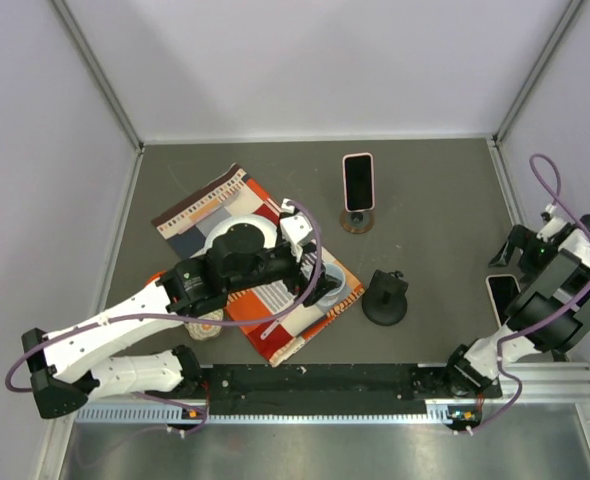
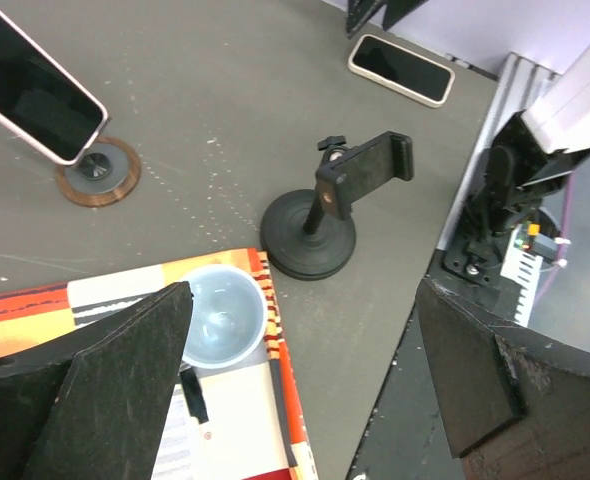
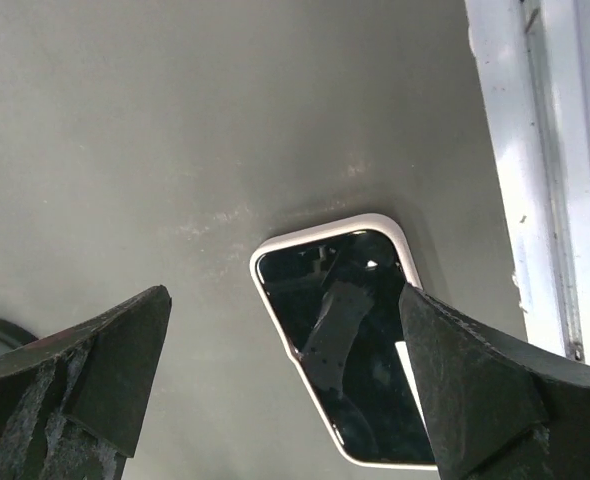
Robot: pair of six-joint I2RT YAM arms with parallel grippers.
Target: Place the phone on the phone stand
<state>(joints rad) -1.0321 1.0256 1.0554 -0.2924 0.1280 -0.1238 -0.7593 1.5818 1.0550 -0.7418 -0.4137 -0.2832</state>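
The right hand (image 3: 285, 300), spread, hangs over the white-cased black phone (image 3: 345, 340) at the tabletop's (image 1: 445, 200) right edge, lined up to pinch it.

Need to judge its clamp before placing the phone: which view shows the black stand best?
Left wrist: the black stand sits mid-frame, with base, stem and empty clamp all plain. The top view shows it small, from above. The right wrist shows at most a dark sliver at its left edge.
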